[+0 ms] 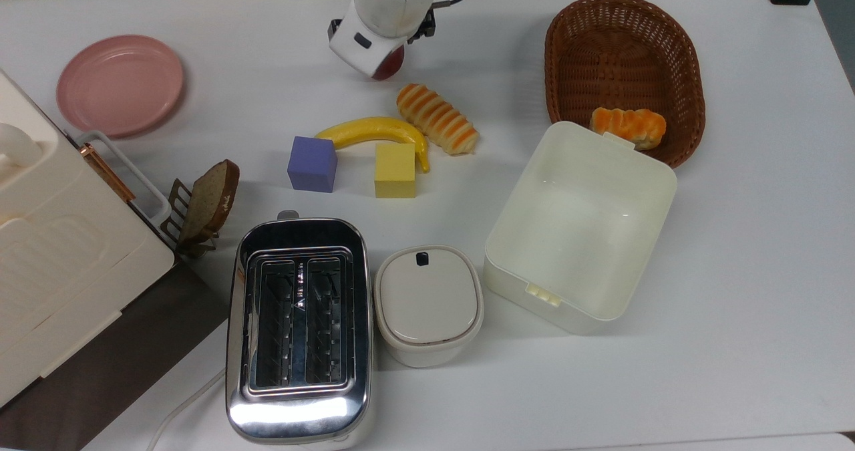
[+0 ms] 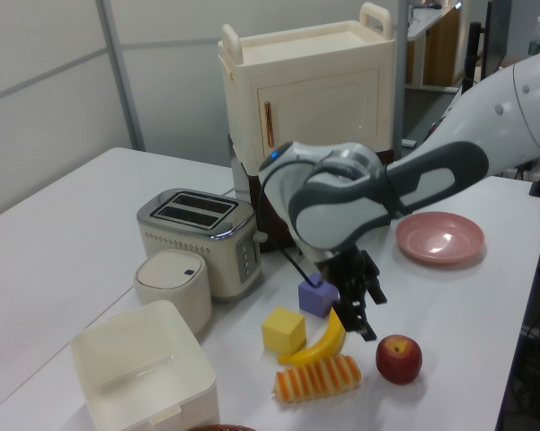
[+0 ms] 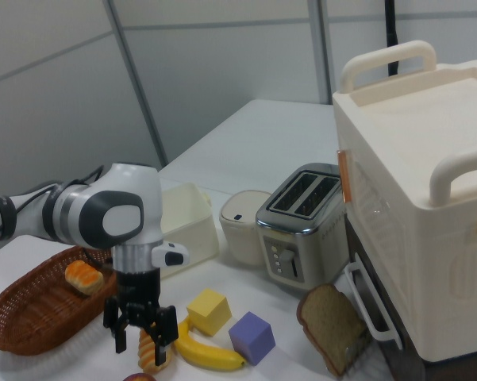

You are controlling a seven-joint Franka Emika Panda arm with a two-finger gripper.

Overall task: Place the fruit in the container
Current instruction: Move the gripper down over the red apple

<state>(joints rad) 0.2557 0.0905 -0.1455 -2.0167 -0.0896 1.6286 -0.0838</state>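
Surface: white, carries everything.
Arm: white/grey, wrist low over far side of surface in top view.
Container: cream tub, nothing inside, top view's right, just below wicker basket.
Gripper: points down, fingers apart, nothing btwn them; hangs just above fruit in right view.
Fruit: dark red, on surface, just right of gripper in left view; near striped roll, well apart from container.
Banana: btwn fruit & the cubes in top view.
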